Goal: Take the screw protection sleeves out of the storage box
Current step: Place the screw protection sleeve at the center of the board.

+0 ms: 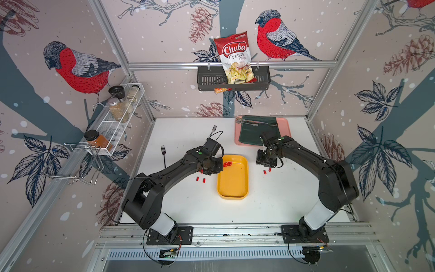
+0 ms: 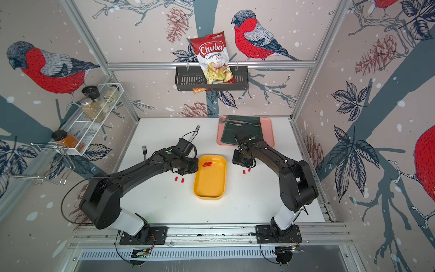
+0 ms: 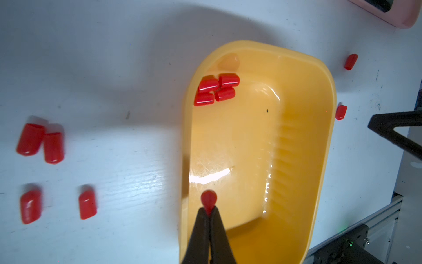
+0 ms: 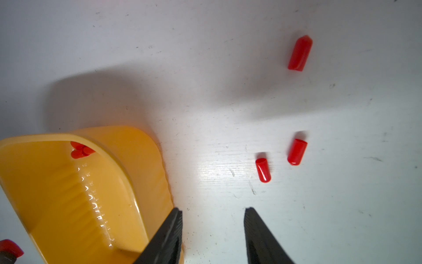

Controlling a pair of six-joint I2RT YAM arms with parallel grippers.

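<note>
Four loose sleeves [image 3: 53, 147] lie on the table [image 3: 114, 68], out to the side of the left gripper [image 3: 209, 211]. That gripper is clenched on one held sleeve [image 3: 208, 201], over the storage box [image 3: 303, 137]. Four clustered sleeves [image 3: 217, 90] sit ahead of it, inside the box (touching each other). The right gripper [image 4: 213, 209] is released and empty, just beside the box, with three dropped sleeves [image 4: 263, 170] ahead. Step looks like carry-in. Next move probably: release in the box.

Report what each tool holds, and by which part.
Left tool: one red sleeve, pinched by one end, the rest poking past the tips. Right tool: open, holding nothing.
</note>
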